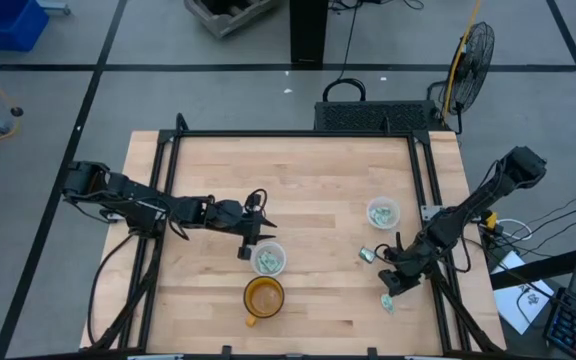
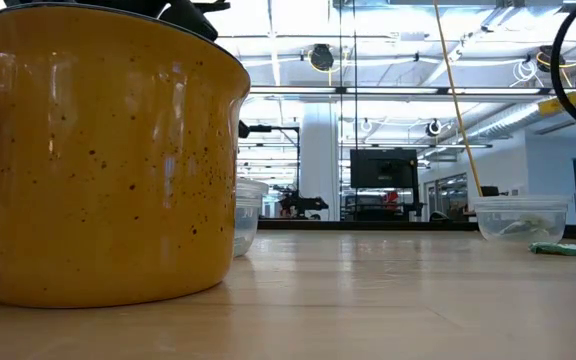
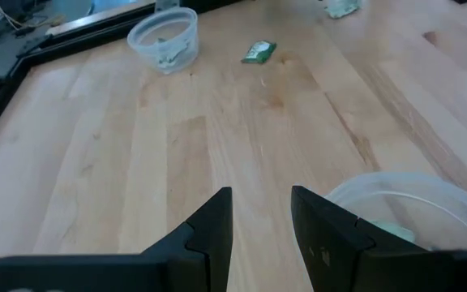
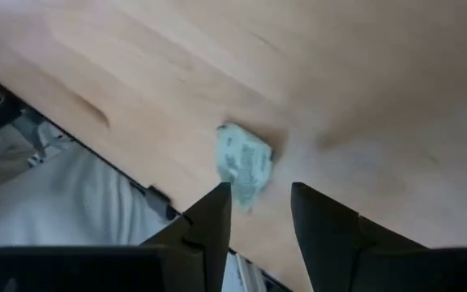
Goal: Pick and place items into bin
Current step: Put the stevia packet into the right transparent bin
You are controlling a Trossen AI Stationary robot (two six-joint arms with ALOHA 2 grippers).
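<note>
Hovering: your right gripper (image 4: pixel 258 215), fingers spread, above the pale green-and-white crinkly wrapped packet (image 4: pixel 243 165) near the wooden table's (image 1: pixel 308 180) edge.
Handling: likely light, soft, slippery; pinch its middle.
Left gripper (image 3: pixel 260 212): parted, beside clear plastic cup (image 3: pixel 412 212).

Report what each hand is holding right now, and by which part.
Nothing is held. The left hand is open beside a clear cup; the right hand is open above a loose packet near the table edge.

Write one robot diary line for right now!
right gripper: open above packet | left gripper: open, empty, beside clear cup
</note>
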